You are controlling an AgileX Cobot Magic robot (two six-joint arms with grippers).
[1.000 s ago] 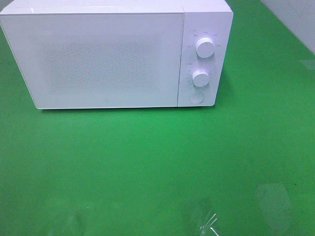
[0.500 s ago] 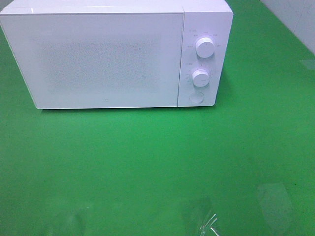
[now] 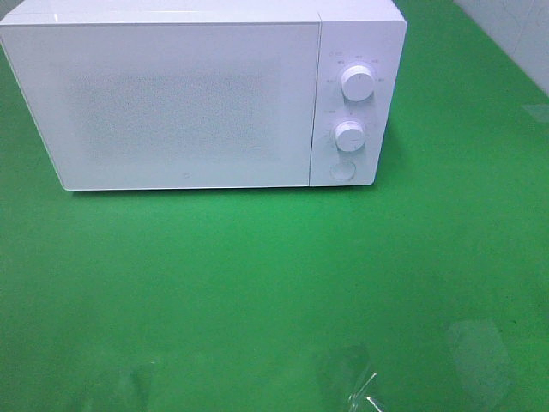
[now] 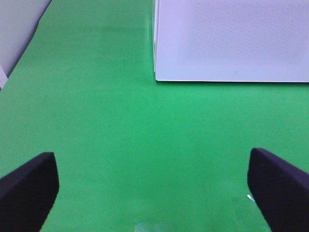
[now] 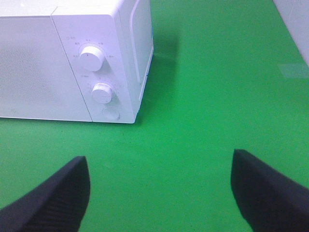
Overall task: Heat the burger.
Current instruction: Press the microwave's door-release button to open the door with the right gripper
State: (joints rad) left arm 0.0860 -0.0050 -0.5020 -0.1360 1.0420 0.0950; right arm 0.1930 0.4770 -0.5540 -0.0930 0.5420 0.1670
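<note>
You count one white microwave (image 3: 189, 94) on one green worktop (image 3: 257, 283). Its panel carries two round knobs, upper knob (image 3: 358, 82) and lower knob (image 3: 349, 136), plus one round button (image 3: 342, 170). Two grippers in view: left gripper (image 4: 152, 166), right gripper (image 5: 158, 166), two jaws each.

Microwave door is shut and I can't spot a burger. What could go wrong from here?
No view shows the burger, so the microwave could be run empty. The door has no visible handle; the open right gripper might slip on its round button or nudge the knob above it.
</note>
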